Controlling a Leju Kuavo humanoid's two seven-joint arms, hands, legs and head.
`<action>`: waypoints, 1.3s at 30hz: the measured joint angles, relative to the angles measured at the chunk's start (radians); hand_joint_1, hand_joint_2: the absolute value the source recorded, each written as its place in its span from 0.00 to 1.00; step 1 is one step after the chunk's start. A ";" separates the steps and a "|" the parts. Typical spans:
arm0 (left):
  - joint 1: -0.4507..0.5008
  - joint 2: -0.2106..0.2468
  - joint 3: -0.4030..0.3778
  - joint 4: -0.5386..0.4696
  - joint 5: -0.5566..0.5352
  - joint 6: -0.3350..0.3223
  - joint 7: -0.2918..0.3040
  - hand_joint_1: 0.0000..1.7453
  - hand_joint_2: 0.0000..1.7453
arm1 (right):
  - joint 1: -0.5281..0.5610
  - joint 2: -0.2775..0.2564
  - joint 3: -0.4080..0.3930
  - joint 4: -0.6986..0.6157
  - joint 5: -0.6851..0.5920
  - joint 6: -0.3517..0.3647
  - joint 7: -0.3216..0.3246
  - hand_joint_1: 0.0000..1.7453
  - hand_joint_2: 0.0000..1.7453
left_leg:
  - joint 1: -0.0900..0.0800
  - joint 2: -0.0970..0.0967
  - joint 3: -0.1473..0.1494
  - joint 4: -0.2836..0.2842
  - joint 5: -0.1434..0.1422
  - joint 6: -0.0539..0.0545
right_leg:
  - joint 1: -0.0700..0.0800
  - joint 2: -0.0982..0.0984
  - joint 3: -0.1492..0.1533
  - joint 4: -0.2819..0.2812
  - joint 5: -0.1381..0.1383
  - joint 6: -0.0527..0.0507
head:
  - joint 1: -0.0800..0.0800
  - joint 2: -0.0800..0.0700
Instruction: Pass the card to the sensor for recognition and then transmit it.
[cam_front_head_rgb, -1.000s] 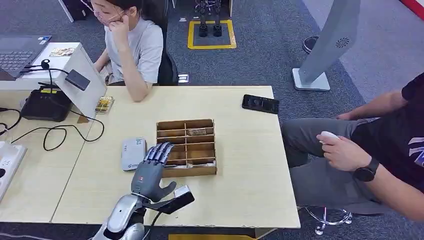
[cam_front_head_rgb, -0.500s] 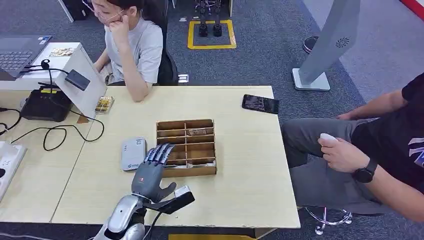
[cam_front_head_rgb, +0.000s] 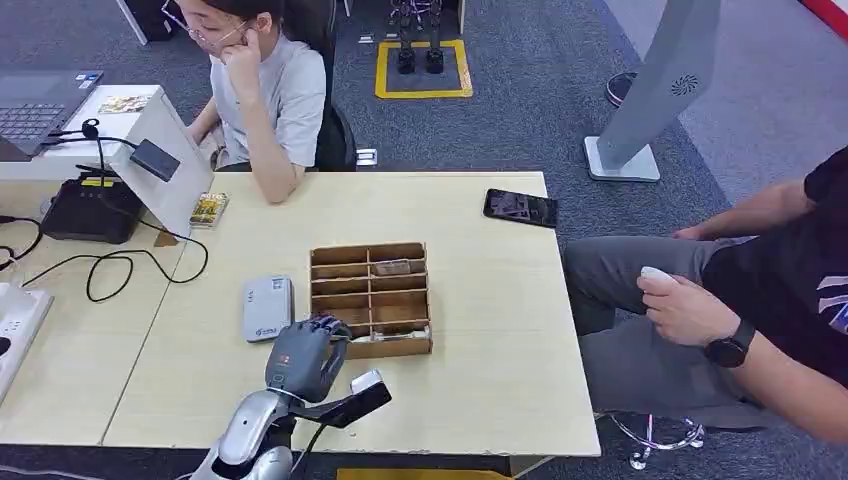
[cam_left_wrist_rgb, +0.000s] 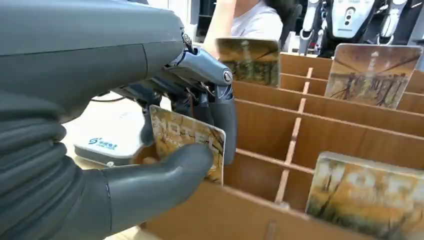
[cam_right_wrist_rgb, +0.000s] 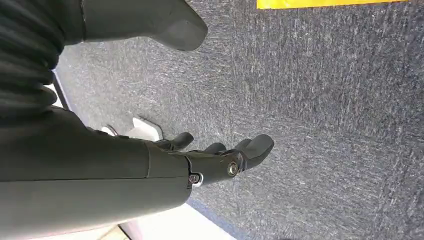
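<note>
The left hand (cam_front_head_rgb: 305, 355) sits at the near left corner of the wooden divider box (cam_front_head_rgb: 372, 296), its fingers curled over the front wall, because the cards stand upright in the slots and can only be reached from above. In the left wrist view the thumb presses one card (cam_left_wrist_rgb: 187, 142) against the darker fingers (cam_left_wrist_rgb: 223, 127); the card appears pinched by its faces, with its lower edge hidden behind the box's front wall, so it looks held but not yet lifted out. Other cards (cam_left_wrist_rgb: 372, 75) lean in the compartments farther back, well apart from the hand. A small white device lies flat on the table (cam_front_head_rgb: 480, 330) just beside the box on the hand's own side. The right hand (cam_right_wrist_rgb: 220, 157) hangs over the carpet, holding nothing, fingers loosely bent and apart. A person (cam_front_head_rgb: 720, 310) sits at the table's right, holding a small white object.
</note>
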 joint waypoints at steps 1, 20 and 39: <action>0.000 0.000 0.000 0.000 0.000 0.000 0.000 1.00 1.00 | 0.000 0.000 0.000 0.000 0.000 0.000 0.000 0.00 1.00 | 0.000 0.000 0.000 0.000 0.000 0.000 | 0.000 0.000 0.000 0.000 0.000 0.000 | 0.000 0.000; -0.019 0.025 0.025 -0.040 0.114 -0.014 -0.075 1.00 1.00 | 0.000 0.003 0.000 0.000 0.014 0.000 -0.010 0.00 1.00 | 0.000 0.000 0.000 0.000 0.000 0.000 | 0.000 0.000 0.000 0.000 0.000 0.000 | 0.000 0.000; -0.278 0.428 0.240 -0.428 0.185 -0.148 -0.057 1.00 1.00 | 0.006 0.004 -0.035 0.000 0.020 0.000 -0.021 0.00 1.00 | 0.003 0.001 -0.001 0.000 0.003 -0.004 | 0.002 0.001 -0.001 0.001 0.002 -0.003 | 0.000 0.000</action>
